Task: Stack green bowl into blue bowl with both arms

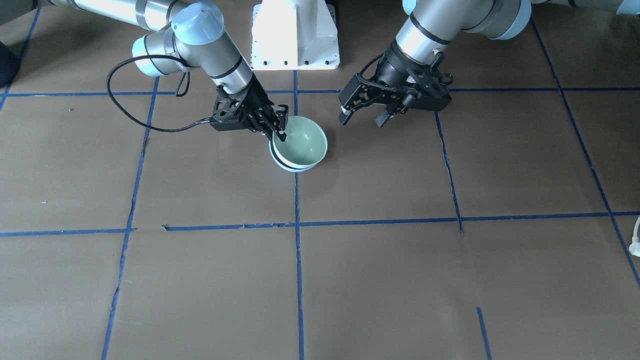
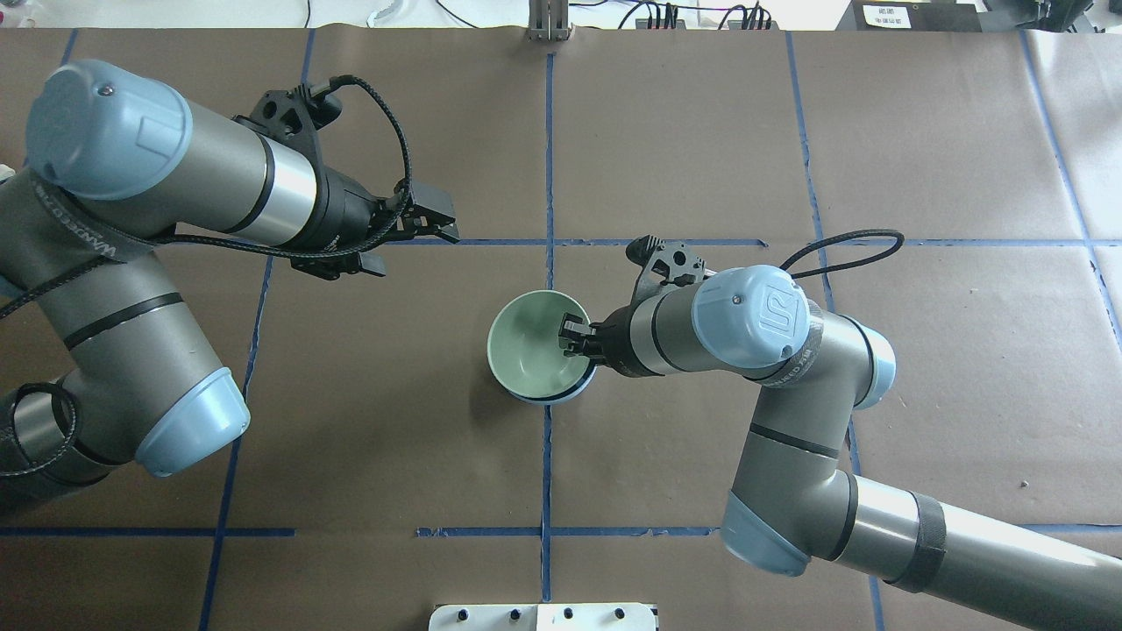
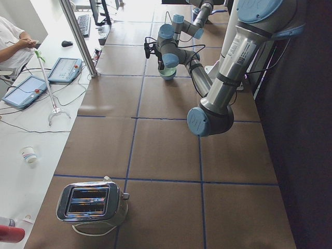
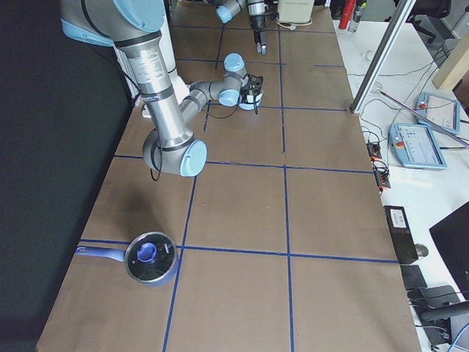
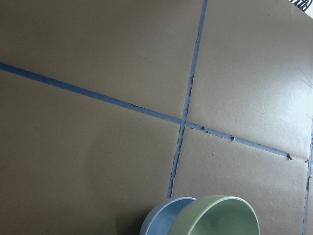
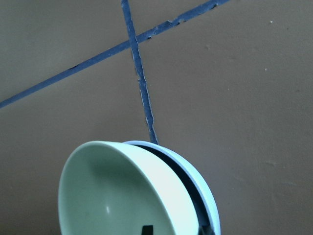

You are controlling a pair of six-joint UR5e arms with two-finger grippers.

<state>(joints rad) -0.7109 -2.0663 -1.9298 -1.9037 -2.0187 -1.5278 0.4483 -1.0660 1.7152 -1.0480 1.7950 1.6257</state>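
The green bowl [image 1: 302, 141] sits tilted inside the blue bowl [image 1: 292, 169] near the table's middle, close to the robot's base. A dark gap shows between their rims on one side. In the overhead view the green bowl [image 2: 524, 343] hides all but a lower sliver of the blue bowl [image 2: 561, 396]. My right gripper [image 1: 280, 131] is opening at the green bowl's rim, one finger inside and one outside; it also shows from overhead [image 2: 571, 337]. My left gripper [image 1: 363, 120] is open and empty, held above the table beside the bowls. Both bowls show in the left wrist view, green [image 5: 220, 218] and blue [image 5: 159, 218].
The white pedestal base [image 1: 295, 35] stands just behind the bowls. A toaster [image 3: 93, 202] sits at the table's left end and a lidded blue pot [image 4: 150, 257] at its right end. Blue tape lines cross the brown table cover.
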